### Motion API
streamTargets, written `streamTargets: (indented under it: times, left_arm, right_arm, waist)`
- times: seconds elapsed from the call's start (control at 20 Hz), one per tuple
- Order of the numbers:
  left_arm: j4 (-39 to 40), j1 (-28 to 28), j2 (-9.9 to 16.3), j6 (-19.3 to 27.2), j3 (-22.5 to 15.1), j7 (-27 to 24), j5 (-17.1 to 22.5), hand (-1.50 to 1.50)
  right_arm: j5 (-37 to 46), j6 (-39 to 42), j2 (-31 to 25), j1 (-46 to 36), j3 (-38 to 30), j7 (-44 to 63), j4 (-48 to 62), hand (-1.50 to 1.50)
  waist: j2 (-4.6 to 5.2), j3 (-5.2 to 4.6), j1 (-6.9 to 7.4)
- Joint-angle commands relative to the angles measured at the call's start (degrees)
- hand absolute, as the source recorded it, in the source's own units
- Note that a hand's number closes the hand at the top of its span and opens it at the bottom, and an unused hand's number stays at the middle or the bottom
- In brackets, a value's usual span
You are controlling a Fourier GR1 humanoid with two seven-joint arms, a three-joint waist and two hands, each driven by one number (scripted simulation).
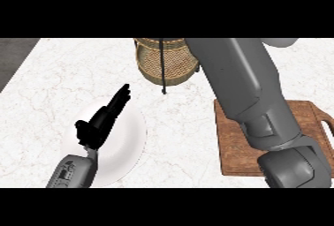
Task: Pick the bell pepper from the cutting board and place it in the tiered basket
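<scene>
Top centre of frame: my right forearm [251, 101] reaches past the tiered basket [164, 62], its hand hidden, grip unreadable; my left hand [101, 121] flat-fingered over the white plate [127, 145]. Lower squarely before releasing.

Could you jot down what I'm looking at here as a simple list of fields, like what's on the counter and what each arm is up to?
surface: white marbled counter
basket: woven tiered basket at the far edge, partly behind the right forearm
board: wooden cutting board at right, mostly covered by the right forearm
plate: white plate at left
left hand: left hand over the plate, straight fingers, holding nothing
right hand: out of sight
bell pepper: not visible
</scene>
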Motion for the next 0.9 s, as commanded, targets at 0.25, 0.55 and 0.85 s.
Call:
streamTargets:
  times: [0.25,0.55,0.85]
  left_arm:
    - [1.07,0.55,0.25,-1.01,-0.17,-0.42,0.03,0.00]
    - [0.73,-0.40,0.22,0.08,0.56,1.58,-0.15,0.00]
    - [0.98,2.42,-0.71,3.60,2.00,-0.42,-0.89,0.00]
  right_arm:
    - [-12.30,-17.61,0.38,-3.90,-9.57,4.86,7.13,-1.50]
    - [-9.53,-31.21,0.39,-7.35,-6.57,1.25,13.40,-1.50]
    - [6.04,-39.01,-3.13,-8.98,-2.74,10.90,18.28,-1.50]
  waist:
    - [-0.24,0.02,0.36]
    - [-0.59,-0.05,-1.16]
    - [-2.07,-0.12,-6.07]
